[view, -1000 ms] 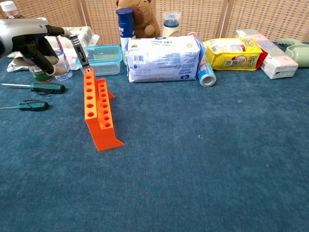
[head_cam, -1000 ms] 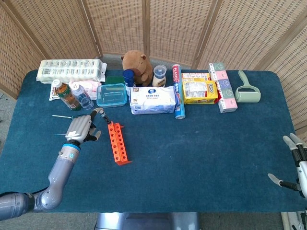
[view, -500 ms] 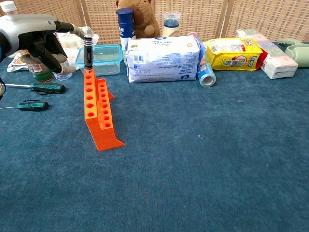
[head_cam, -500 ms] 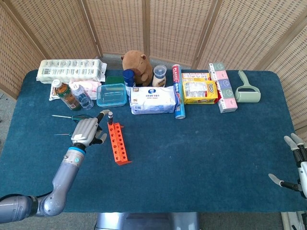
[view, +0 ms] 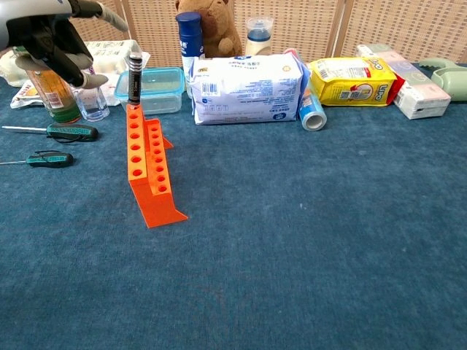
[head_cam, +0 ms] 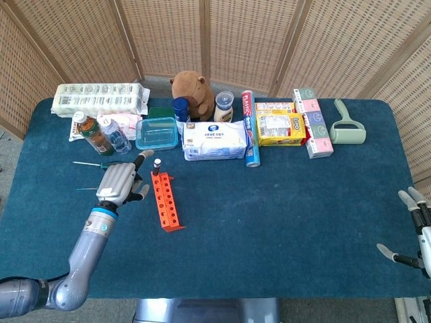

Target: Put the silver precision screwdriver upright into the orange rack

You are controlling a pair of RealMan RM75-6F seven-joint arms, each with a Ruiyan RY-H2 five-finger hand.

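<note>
The silver precision screwdriver [view: 134, 76] stands upright in the far end hole of the orange rack [view: 148, 168], also seen as screwdriver [head_cam: 157, 166] and rack [head_cam: 166, 202] in the head view. My left hand [head_cam: 120, 182] hangs just left of the rack with fingers spread, holding nothing; the chest view shows that hand [view: 49, 36] raised at the upper left, clear of the screwdriver. My right hand [head_cam: 416, 225] stays at the table's right edge, fingers apart and empty.
Two green-handled screwdrivers [view: 69, 132] [view: 49, 159] lie left of the rack. Bottles [view: 52, 91], a clear lidded box [view: 155, 90], a wipes pack [view: 244, 89], a plush toy [head_cam: 192, 91], a can [view: 312, 113] and snack boxes [head_cam: 280, 128] line the back.
The left hand tipped the screwdriver upright into the rack's far hole, let go of it, then drew back up and to the left. The right hand has not moved.
</note>
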